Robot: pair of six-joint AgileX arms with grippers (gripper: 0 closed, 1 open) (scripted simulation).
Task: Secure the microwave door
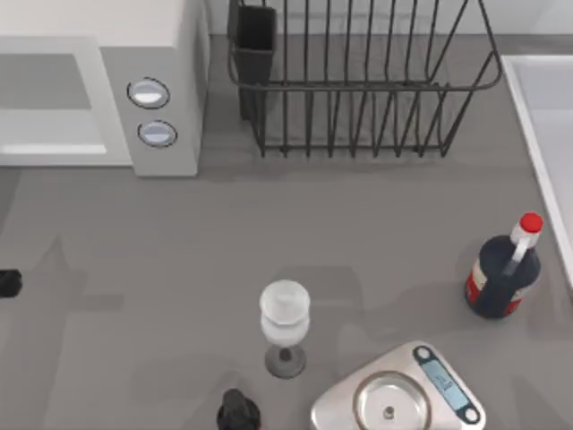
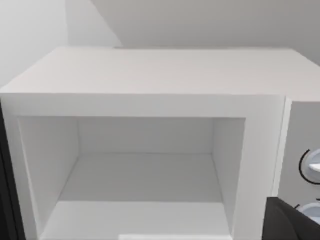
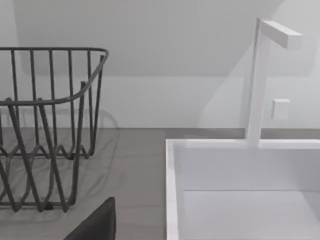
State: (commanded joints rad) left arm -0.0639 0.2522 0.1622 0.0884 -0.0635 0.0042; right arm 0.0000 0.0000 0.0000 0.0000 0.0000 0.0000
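Note:
The microwave (image 1: pixel 152 36) stands at the table's back left, off-white, with two silver knobs (image 1: pixel 149 93) on its grey panel. Its cavity (image 2: pixel 145 170) is open and bare inside in the left wrist view. Of the microwave door I see just a dark sliver (image 2: pixel 5 200) beside the cavity's side opposite the knobs, swung away from the opening. My left gripper (image 2: pixel 290 222) shows as a dark corner in front of the microwave, facing the cavity. A black bit of the left arm (image 1: pixel 9 282) sits at the table's left edge. My right gripper (image 3: pixel 95 225) is parked, facing the back right.
A black wire dish rack (image 1: pixel 358 81) stands at the back centre, right of the microwave. A white sink (image 3: pixel 240 190) with a faucet lies at the far right. A dark bottle with a red cap (image 1: pixel 503 269), a wine glass (image 1: pixel 285 313) and a kitchen scale (image 1: pixel 398 394) occupy the front.

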